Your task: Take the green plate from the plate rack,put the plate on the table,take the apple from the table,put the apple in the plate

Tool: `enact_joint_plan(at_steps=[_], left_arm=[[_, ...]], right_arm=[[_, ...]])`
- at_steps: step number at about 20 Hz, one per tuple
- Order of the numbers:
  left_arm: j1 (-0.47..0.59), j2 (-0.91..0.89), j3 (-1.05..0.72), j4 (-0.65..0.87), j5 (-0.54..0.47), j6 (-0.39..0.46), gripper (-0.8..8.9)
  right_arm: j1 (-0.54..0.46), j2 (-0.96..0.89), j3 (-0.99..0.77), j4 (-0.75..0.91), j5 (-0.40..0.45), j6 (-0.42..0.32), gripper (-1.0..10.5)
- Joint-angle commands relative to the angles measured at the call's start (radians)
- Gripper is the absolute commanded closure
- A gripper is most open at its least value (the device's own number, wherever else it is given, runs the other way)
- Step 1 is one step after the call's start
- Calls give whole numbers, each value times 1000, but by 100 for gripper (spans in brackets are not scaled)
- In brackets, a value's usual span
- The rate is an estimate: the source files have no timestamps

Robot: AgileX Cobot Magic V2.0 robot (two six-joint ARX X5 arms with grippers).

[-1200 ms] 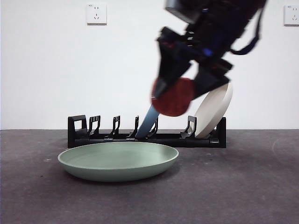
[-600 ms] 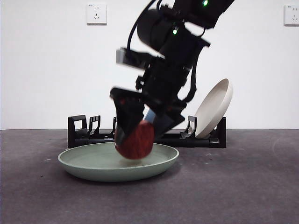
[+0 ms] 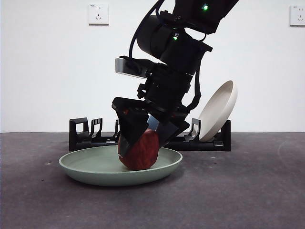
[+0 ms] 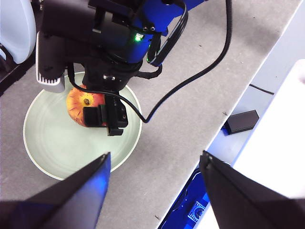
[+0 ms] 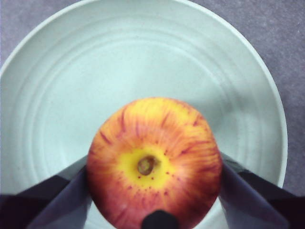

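The apple [image 3: 140, 150] sits inside the green plate [image 3: 90, 167], toward the plate's right half in the front view, its underside down at the plate's floor, though whether it bears fully on the floor cannot be told. It stands roughly upright with a slight lean: in the right wrist view its yellow-orange top and the stub of its stem face straight up at the camera [image 5: 152, 164], so its core axis runs near vertical. The right tool [image 3: 143, 138] is pinching the apple, one black jaw pressed against each flank, and in the right wrist view the jaws show at either side of the fruit with the pale green plate floor [image 5: 71, 86] all around it. The right arm comes down from the upper right of the front view, big and dark, bent steeply so that the tool points downward and a little toward the left, with a grey wrist camera block on its near side. The left tool [image 4: 155, 164] hovers high above the scene with its jaws spread wide, holding nothing, looking down on the right arm, the apple [image 4: 81, 101] and the plate [image 4: 52, 152]. The plate lies flat on the dark grey tabletop [image 3: 238, 191], just in front of the black plate rack [image 3: 86, 136]. At the rack's right end a cream-white plate [image 3: 218, 110] leans tilted in its slot.
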Motion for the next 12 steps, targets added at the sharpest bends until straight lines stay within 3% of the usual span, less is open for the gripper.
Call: enact_joint_plan(at_steps=[1,8,12], left_arm=[[-1,-2,2,1,-2,-3,499],[-1,-2,2,1,-3,-3,499],[-1,-2,2,-10,-5,-2,499]], right_arm=[[3,3,6,9,1,0,339],[3,-129,8,-61,2,0,339],[2,-320,8,-304,-9,3,348]])
